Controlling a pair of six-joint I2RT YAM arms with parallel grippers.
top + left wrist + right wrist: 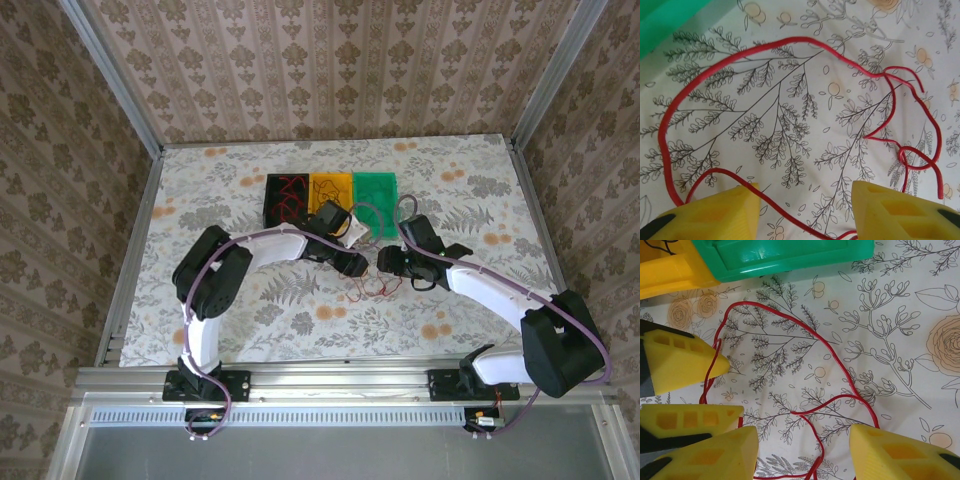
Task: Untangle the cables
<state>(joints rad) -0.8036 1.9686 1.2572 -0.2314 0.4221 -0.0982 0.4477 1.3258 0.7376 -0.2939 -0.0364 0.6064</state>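
Wallpapered walls (300,60) all round, floral-print table (249,296) inside an aluminium frame (120,290). Left tool (357,264) and right tool (385,262) sit nose to nose mid-table, near each other, tips apart. Red cable (375,287) lies loose on the table just under and between the two tools: a few thin loops, some crossing. Left tool is half open, yellow fingers (715,215) closing. One run of the red cable passes through the gap, not pinched. A big loop sweeps out ahead of it and crosses itself ahead-right. Right tool is also half open, fingers apart, with a strand running up between them and looping ahead. Seen from the right wrist, the left tool's two fingers sit off to the right tool's left with a red strand in their gap; can't tell if it touches them. Beyond both tools are the black tray (268,205), yellow tray (330,180) and green tray (375,192), side by side in a row. The black one has red squiggles in it, the yellow one dark squiggles, too small to tell more.
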